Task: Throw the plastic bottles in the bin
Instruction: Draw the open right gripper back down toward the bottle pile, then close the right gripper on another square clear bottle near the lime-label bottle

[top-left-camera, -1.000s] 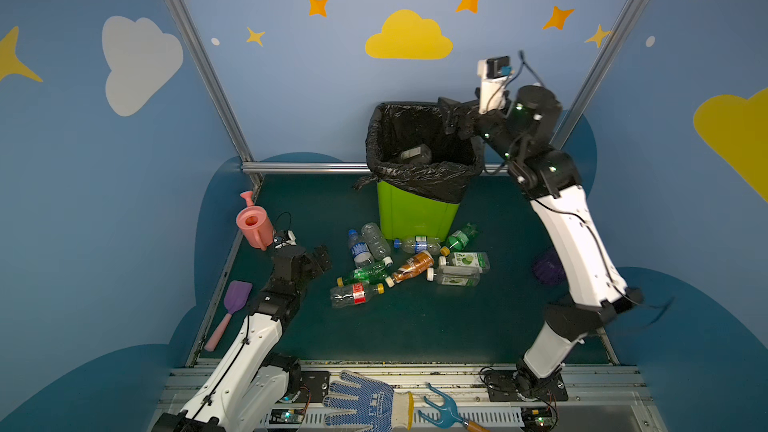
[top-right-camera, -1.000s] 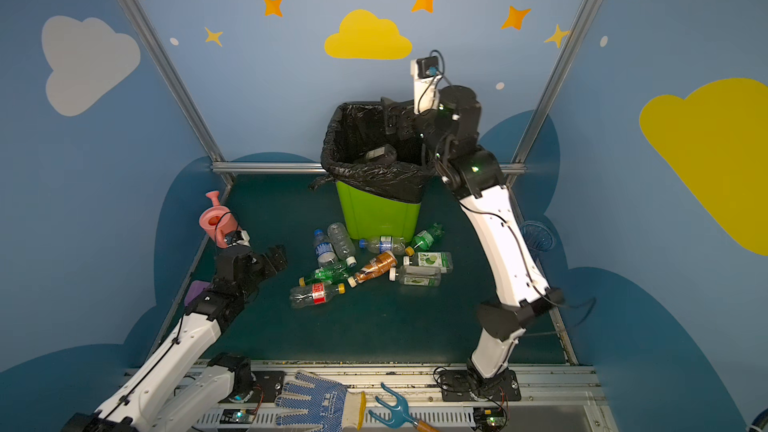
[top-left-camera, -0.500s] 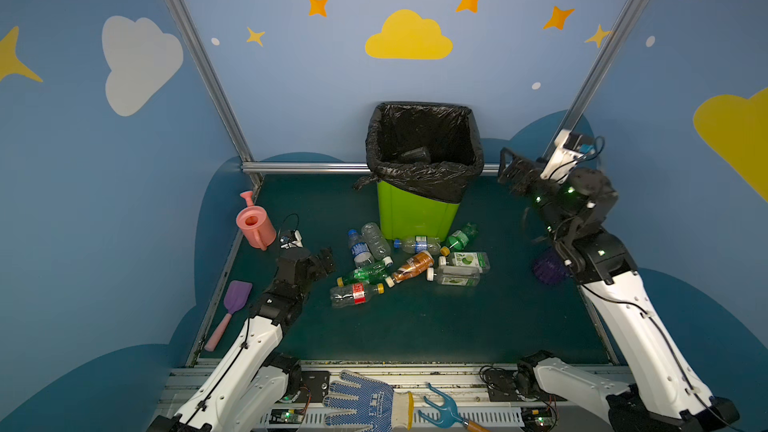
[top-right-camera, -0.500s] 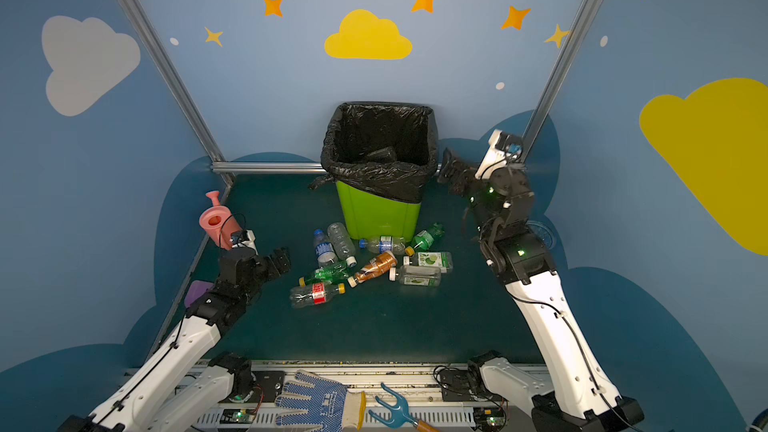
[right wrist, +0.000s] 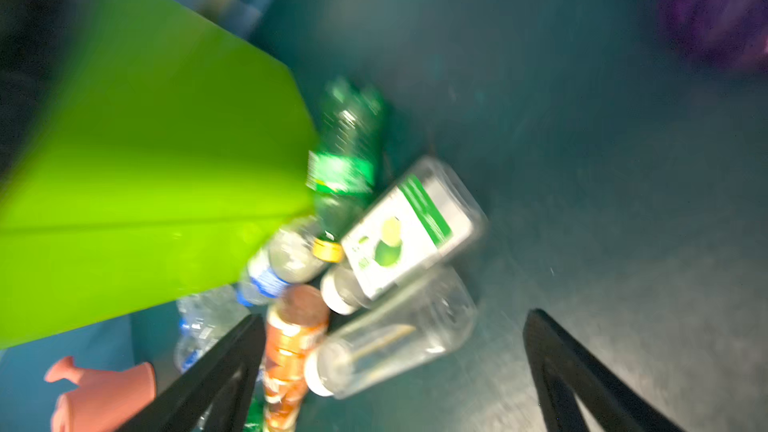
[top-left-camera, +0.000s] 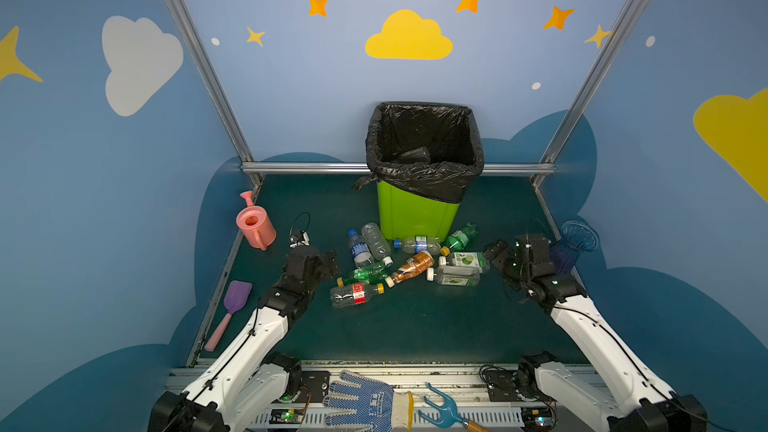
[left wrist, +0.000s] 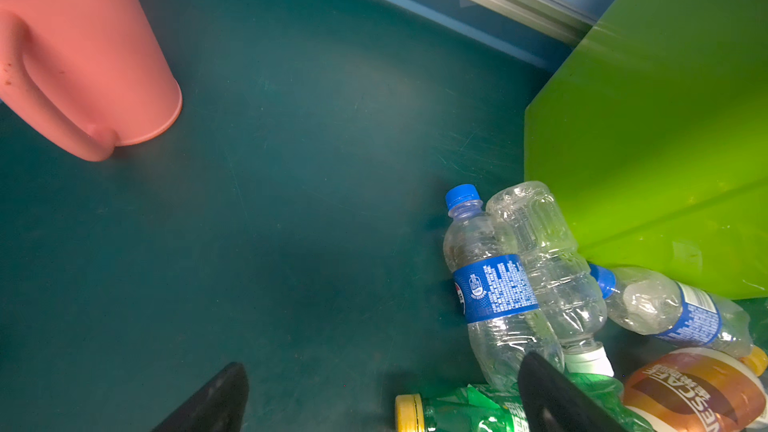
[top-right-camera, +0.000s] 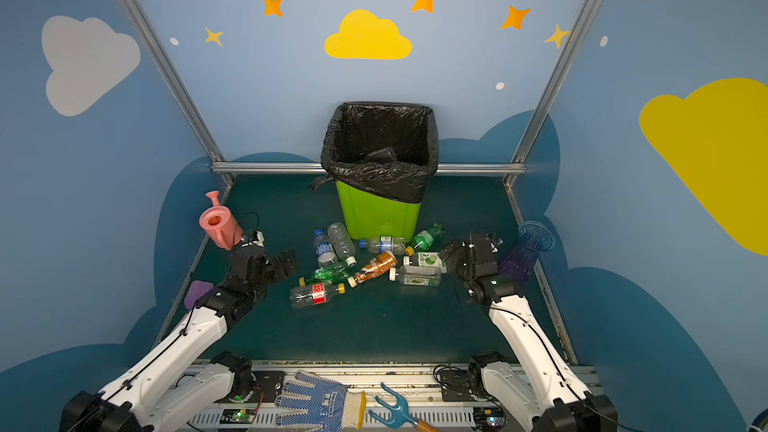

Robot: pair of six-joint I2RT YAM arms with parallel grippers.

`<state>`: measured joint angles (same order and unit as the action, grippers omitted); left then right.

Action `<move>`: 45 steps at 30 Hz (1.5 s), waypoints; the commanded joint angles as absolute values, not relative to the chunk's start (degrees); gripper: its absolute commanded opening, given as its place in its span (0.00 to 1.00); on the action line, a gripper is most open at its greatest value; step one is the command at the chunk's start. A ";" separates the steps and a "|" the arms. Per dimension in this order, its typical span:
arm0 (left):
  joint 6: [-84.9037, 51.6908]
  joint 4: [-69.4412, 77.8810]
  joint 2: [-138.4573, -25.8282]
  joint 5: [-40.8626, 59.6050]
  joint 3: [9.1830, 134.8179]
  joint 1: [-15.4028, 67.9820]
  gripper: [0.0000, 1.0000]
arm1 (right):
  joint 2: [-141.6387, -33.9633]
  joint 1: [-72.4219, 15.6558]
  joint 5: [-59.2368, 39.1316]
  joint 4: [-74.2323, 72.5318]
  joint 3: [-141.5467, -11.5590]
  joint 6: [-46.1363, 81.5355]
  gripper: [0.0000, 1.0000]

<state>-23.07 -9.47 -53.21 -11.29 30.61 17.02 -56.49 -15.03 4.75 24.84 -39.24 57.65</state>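
The lime-green bin (top-left-camera: 415, 218) with its black bag stands at the back middle in both top views. Several plastic bottles lie in front of it, among them a red-labelled one (top-left-camera: 353, 293), a brown one (top-left-camera: 413, 265) and two square clear ones (top-left-camera: 457, 276). My left gripper (top-left-camera: 330, 263) is open, low at the left edge of the pile. In the left wrist view a green bottle's yellow cap (left wrist: 409, 411) lies between its fingers. My right gripper (top-left-camera: 494, 253) is open at the right edge of the pile. In the blurred right wrist view a clear bottle (right wrist: 390, 338) lies between its fingers.
A pink watering can (top-left-camera: 255, 224) stands at the left wall with a purple scoop (top-left-camera: 232, 309) nearer the front. Close behind my right wrist, by the right wall, is a blue-purple vase (top-left-camera: 571, 245). A glove (top-left-camera: 361, 401) and a blue hand rake (top-left-camera: 442, 409) lie on the front rail.
My right arm has swung down from over the bin's rim to a short way above the floor at the right of the bottles, still open. My left gripper has crept slightly toward the pile.
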 commanded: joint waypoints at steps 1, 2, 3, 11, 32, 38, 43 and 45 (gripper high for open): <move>-22.41 -8.78 -53.55 -12.47 32.43 17.27 1.00 | -59.65 -15.09 -2.24 22.45 -39.07 63.00 0.95; -22.41 -8.79 -53.59 -12.56 32.35 17.40 1.00 | -60.88 -15.29 -3.18 22.66 -39.19 63.39 0.94; -22.31 -8.79 -53.61 -12.65 32.28 17.40 1.00 | -61.96 -15.45 -4.02 22.82 -39.41 63.73 0.94; -22.19 -9.08 -54.06 -13.51 31.86 17.88 1.00 | -69.67 -18.73 -6.07 21.35 -40.65 68.20 0.94; -20.41 -9.75 -55.01 -15.40 32.16 19.56 1.00 | -75.58 -23.44 -1.03 18.91 -40.69 72.27 0.90; -20.39 -9.93 -54.89 -15.71 32.08 19.77 1.00 | -76.19 -23.81 -0.79 18.62 -40.01 71.08 0.82; -20.23 -9.93 -54.85 -15.73 32.08 19.86 1.00 | -76.01 -23.82 -1.48 18.41 -38.96 69.36 0.73; -20.18 -9.93 -54.76 -15.73 32.08 19.83 1.00 | -75.78 -23.82 -1.75 18.53 -38.76 68.92 0.70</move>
<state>-21.19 -9.37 -54.76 -14.76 30.92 19.68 -75.61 -23.46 -2.02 17.93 -39.42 70.37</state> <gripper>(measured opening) 0.997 0.711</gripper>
